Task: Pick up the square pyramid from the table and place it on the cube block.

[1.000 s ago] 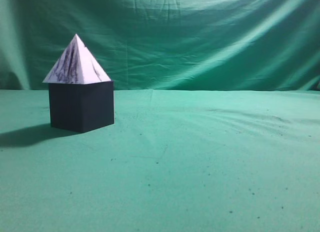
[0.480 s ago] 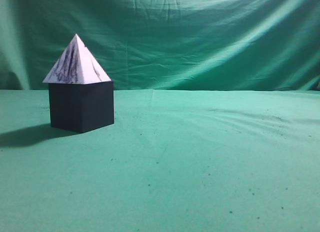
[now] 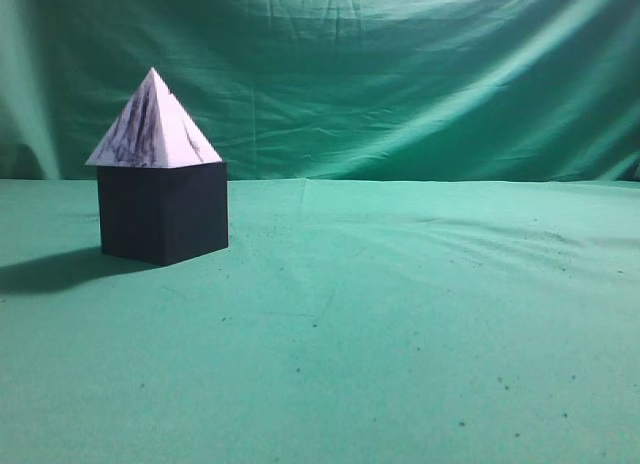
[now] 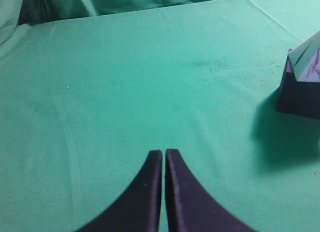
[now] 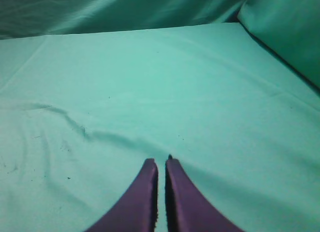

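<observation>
Exterior view: the white, dark-streaked marble-patterned square pyramid (image 3: pixel 153 126) sits squarely on the matte purple-black cube block (image 3: pixel 163 212) on the wrinkled green cloth surface (image 3: pixel 400 324); no gripper appears.

Left wrist view: the left gripper (image 4: pixel 163 153) is pressed together and empty, the stack ahead to its right, well apart.

Right wrist view: the right gripper (image 5: pixel 161 163) is likewise closed, empty, over bare cloth.

The pyramid looks rigid and light; its sloped faces seem slippery, so low opposite faces would suit a grasp.

Dim, soft-focus views; light from my right throws the cube block's (image 3: pixel 163 212) shadow leftward across the surface (image 3: pixel 400 334).
</observation>
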Controlling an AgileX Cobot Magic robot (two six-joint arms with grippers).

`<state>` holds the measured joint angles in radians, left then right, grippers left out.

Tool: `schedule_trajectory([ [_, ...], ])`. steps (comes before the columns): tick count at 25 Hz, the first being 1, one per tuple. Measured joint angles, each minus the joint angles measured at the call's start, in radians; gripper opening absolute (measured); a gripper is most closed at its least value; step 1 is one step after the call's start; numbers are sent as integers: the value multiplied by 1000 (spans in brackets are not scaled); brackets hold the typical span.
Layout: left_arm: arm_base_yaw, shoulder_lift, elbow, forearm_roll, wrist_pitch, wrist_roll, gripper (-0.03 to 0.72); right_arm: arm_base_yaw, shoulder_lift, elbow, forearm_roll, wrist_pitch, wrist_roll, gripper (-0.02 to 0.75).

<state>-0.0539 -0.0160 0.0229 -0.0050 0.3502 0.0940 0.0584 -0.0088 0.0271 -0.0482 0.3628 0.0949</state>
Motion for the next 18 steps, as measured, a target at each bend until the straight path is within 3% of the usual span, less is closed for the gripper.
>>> schedule_trajectory([
  [18, 0, 0, 0, 0, 0, 0, 0, 0, 0, 0, 0, 4, 0, 48],
])
